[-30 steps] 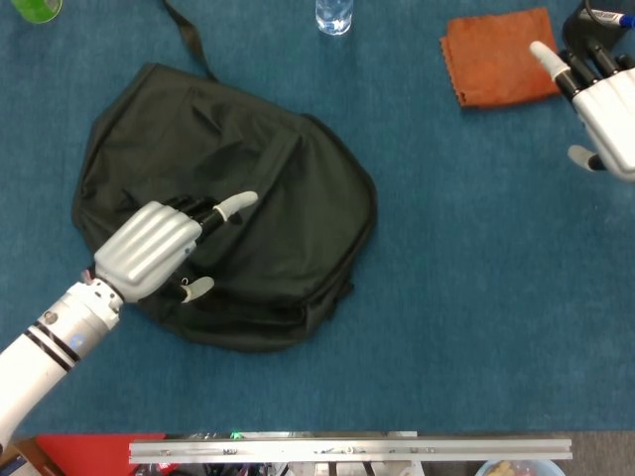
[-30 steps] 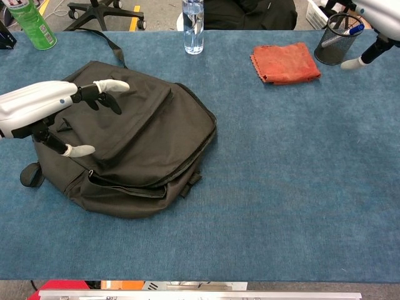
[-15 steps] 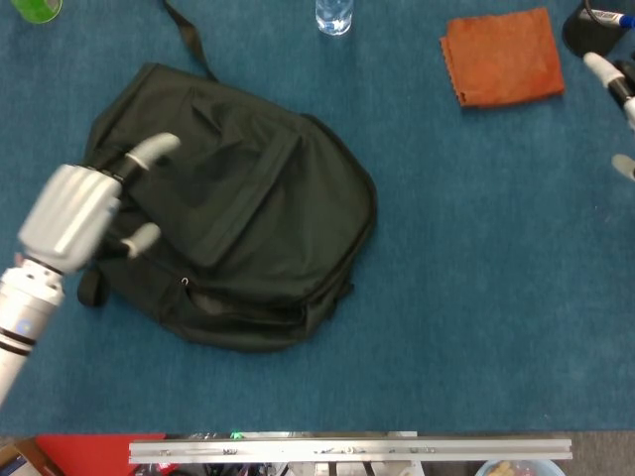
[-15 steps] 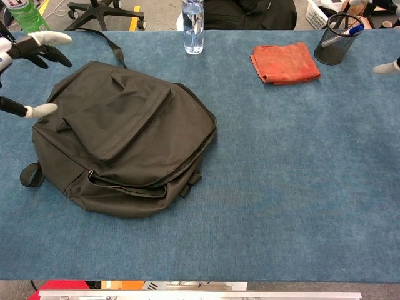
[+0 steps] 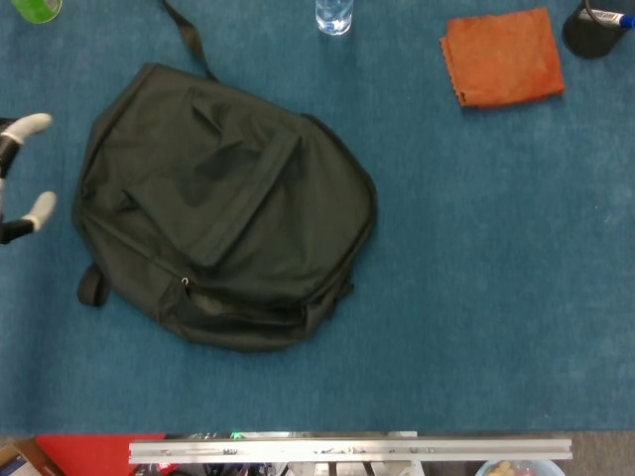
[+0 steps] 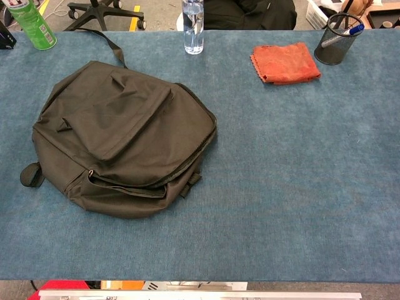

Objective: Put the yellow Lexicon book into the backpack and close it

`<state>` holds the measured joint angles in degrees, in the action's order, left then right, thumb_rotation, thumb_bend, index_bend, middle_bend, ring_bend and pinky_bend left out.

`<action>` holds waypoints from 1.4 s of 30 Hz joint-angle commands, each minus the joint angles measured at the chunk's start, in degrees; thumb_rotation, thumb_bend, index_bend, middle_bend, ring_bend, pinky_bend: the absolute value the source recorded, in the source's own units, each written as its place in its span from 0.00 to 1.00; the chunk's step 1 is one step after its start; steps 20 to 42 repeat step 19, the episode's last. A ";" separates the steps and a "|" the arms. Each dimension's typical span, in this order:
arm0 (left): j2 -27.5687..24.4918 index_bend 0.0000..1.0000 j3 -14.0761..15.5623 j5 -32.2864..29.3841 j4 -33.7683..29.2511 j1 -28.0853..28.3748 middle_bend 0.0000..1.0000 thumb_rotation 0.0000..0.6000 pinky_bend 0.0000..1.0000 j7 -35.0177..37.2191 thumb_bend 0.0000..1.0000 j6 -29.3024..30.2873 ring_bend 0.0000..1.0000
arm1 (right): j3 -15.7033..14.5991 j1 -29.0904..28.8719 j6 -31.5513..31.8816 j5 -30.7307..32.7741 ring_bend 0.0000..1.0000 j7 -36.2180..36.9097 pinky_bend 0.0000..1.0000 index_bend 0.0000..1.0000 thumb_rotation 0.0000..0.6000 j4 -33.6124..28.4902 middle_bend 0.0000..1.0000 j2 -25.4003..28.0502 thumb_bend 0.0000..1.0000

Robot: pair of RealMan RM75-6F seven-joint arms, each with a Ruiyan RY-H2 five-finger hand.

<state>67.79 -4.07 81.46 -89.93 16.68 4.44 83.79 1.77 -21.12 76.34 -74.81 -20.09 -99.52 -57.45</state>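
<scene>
A dark olive fabric backpack (image 6: 122, 137) lies flat on the blue carpeted table (image 6: 300, 175). Only the head view catches the left hand (image 5: 18, 178) at the frame edge, fingertips apart, holding nothing. No book shows.

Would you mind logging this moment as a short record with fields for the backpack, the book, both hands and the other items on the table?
backpack: black backpack lying flat on the blue table
book: no yellow book visible in either view
left hand: left hand only fingertips at the head view's left edge, off the bag
right hand: not in view
other items: orange cloth, water bottle, green bottle, mesh pen cup
</scene>
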 commanded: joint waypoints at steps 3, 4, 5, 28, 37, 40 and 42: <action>0.40 0.23 0.33 -0.04 1.81 -3.36 0.29 1.00 0.26 -3.54 0.22 3.88 0.22 | -1.51 3.28 1.75 -0.23 0.22 0.22 0.44 0.23 1.00 -0.99 0.35 0.95 0.10; 0.33 0.23 0.51 0.04 1.79 -3.85 0.29 1.00 0.26 -3.97 0.22 4.31 0.22 | -1.62 3.73 2.02 -0.23 0.22 0.17 0.44 0.23 1.00 -1.03 0.35 1.00 0.10; 0.22 0.23 0.74 0.11 1.68 -4.49 0.29 1.00 0.26 -4.54 0.22 4.82 0.22 | -1.67 4.28 2.46 -0.31 0.22 0.24 0.44 0.24 1.00 -1.09 0.35 0.96 0.10; -1.47 0.24 1.73 1.27 -0.10 -7.25 0.29 1.00 0.26 -8.41 0.22 5.03 0.22 | -0.79 6.78 4.47 -4.03 0.22 2.09 0.44 0.24 1.00 -0.29 0.35 -0.15 0.10; -1.47 0.24 1.73 1.27 -0.10 -7.25 0.29 1.00 0.26 -8.41 0.22 5.03 0.22 | -0.79 6.78 4.47 -4.03 0.22 2.09 0.44 0.24 1.00 -0.29 0.35 -0.15 0.10; -1.47 0.24 1.73 1.27 -0.10 -7.25 0.29 1.00 0.26 -8.41 0.22 5.03 0.22 | -0.79 6.78 4.47 -4.03 0.22 2.09 0.44 0.24 1.00 -0.29 0.35 -0.15 0.10; -1.47 0.24 1.73 1.27 -0.10 -7.25 0.29 1.00 0.26 -8.41 0.22 5.03 0.22 | -0.79 6.78 4.47 -4.03 0.22 2.09 0.44 0.24 1.00 -0.29 0.35 -0.15 0.10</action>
